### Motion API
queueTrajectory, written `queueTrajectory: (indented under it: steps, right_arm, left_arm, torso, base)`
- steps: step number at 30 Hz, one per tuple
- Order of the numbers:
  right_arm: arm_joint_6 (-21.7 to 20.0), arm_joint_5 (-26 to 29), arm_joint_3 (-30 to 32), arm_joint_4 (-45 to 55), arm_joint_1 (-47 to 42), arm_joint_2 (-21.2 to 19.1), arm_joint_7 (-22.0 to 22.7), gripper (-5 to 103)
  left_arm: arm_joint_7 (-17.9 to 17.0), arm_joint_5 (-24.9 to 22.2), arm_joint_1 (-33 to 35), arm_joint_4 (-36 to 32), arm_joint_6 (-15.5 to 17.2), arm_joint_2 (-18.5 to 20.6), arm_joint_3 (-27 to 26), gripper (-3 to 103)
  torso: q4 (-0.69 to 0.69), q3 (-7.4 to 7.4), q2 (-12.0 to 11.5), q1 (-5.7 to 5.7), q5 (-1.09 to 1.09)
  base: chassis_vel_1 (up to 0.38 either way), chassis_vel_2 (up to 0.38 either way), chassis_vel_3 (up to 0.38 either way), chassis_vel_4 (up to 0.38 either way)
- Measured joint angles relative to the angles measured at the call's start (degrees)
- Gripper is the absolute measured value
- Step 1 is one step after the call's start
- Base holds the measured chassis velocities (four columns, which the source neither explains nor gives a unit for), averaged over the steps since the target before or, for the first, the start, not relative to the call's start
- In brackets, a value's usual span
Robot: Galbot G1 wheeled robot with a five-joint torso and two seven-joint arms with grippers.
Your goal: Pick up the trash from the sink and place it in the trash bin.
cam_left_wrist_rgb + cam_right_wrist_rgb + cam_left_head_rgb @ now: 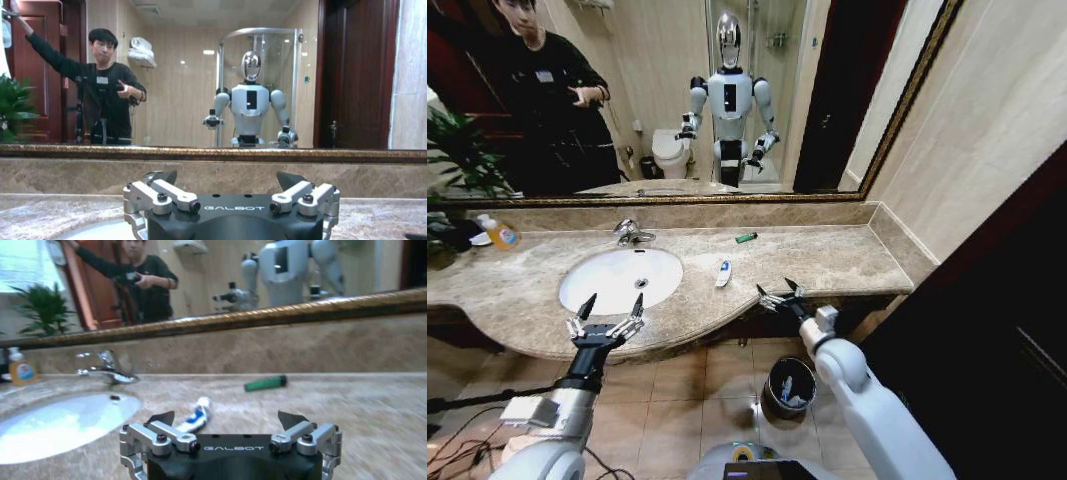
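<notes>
Both end effectors, left (611, 303) and right (779, 291), hover open and empty, seemingly unobstructed, the right one by the white-and-blue tube (723, 273).

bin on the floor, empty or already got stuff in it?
Not empty. The head view looks down into the trash bin below the counter, and pale items lie inside against its dark interior.

Tube (723, 273) on counter (827, 260) right of sink (620, 279), stick (746, 237) behind, bin (789, 386) below.
</notes>
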Motion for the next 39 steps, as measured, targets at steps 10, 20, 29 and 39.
queueTrajectory:
  steps: [10, 20, 29, 39]
  right_arm:
    - [-0.56, 3.11, -11.09, -10.24, 14.81, 1.19, 1.40, 100]
    - [-2.27, 6.41, -17.57, -19.37, 25.20, 5.55, 4.00, 100]
    - [-1.71, 5.64, -19.17, -30.95, 30.11, 10.70, 5.03, 100]
    - [-0.91, 5.34, -19.18, -36.68, 31.68, 13.81, 6.68, 100]
  left_arm:
    - [0.04, 0.00, 0.00, 0.00, 0.00, 0.00, 0.00, 100]
    - [0.00, 0.00, 0.00, 0.00, 0.00, 0.00, -0.01, 100]
    - [0.00, 0.00, 0.00, 0.00, 0.00, 0.00, 0.00, 100]
    - [0.00, 0.00, 0.00, 0.00, 0.00, 0.00, 0.00, 100]
  torso:
    - [0.00, 0.00, 0.00, 0.00, -0.01]
    - [0.00, 0.00, 0.00, 0.00, -0.02]
    - [0.00, 0.00, 0.00, 0.00, -0.02]
    - [0.00, -0.01, 0.00, 0.00, 0.00]
  base:
    - [0.000, 0.000, 0.000, 0.000]
    - [0.000, 0.000, 0.000, 0.000]
    - [0.000, 0.000, 0.000, 0.000]
    - [0.000, 0.000, 0.000, 0.000]
